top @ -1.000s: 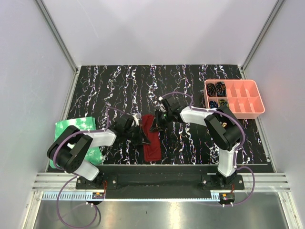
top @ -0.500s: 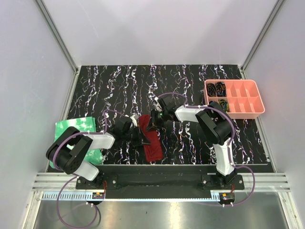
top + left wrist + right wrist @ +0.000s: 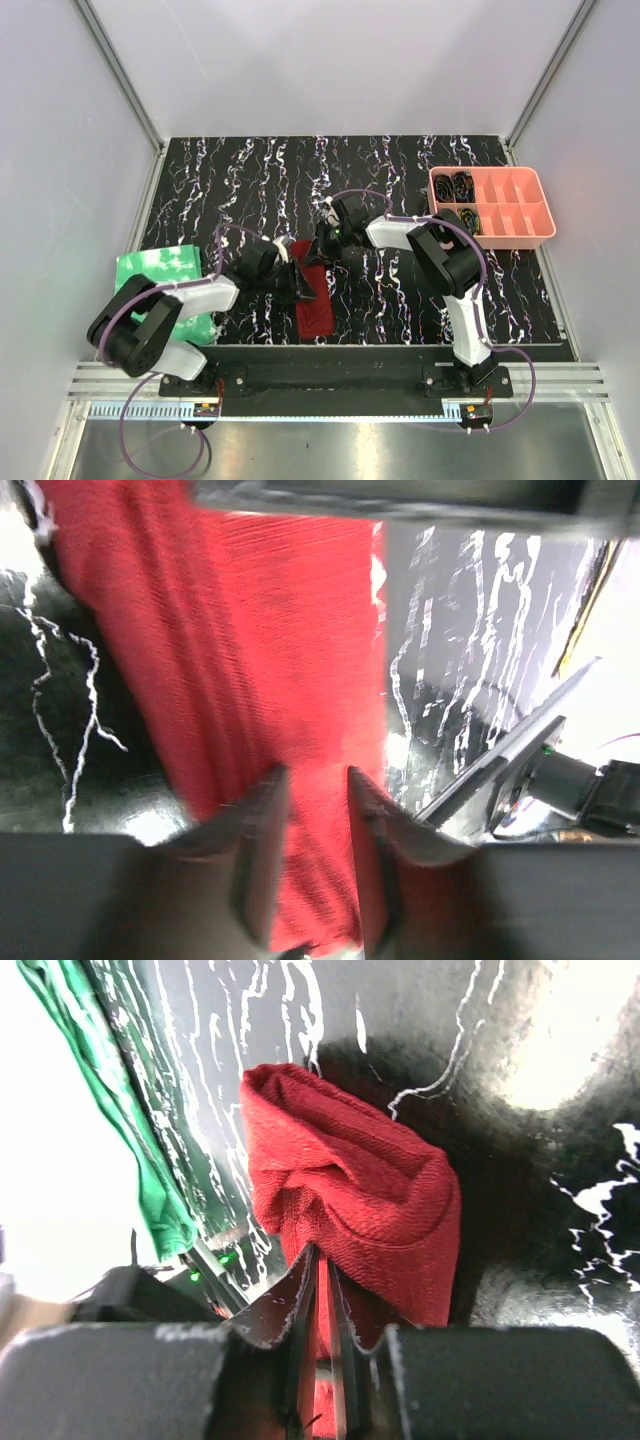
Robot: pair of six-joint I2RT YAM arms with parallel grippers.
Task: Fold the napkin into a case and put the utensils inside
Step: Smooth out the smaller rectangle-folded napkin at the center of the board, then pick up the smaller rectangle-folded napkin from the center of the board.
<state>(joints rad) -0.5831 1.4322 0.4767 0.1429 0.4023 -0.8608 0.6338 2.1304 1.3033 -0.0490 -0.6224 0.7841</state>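
The dark red napkin (image 3: 315, 312) lies as a narrow folded strip, the case, near the table's front edge between both arms. My left gripper (image 3: 296, 280) is at the strip's left side. In the left wrist view its fingers (image 3: 262, 820) stand apart just above the flat cloth (image 3: 270, 630), gripping nothing. My right gripper (image 3: 320, 250) is at the strip's far end. In the right wrist view that gripper (image 3: 321, 1257) is shut on a fold of the bunched, lifted cloth (image 3: 360, 1180). The utensils are out of view.
A pink compartment tray (image 3: 545, 228) with dark coiled items stands at the back right. A bright green crinkled sheet (image 3: 160, 270) lies at the left edge, partly under the left arm, and also shows as the green sheet (image 3: 120, 1120) in the right wrist view.
My left gripper has opened and let go of the cloth. The right gripper has shifted slightly left, still pinching the far end. The strip's near end has swung a little left.
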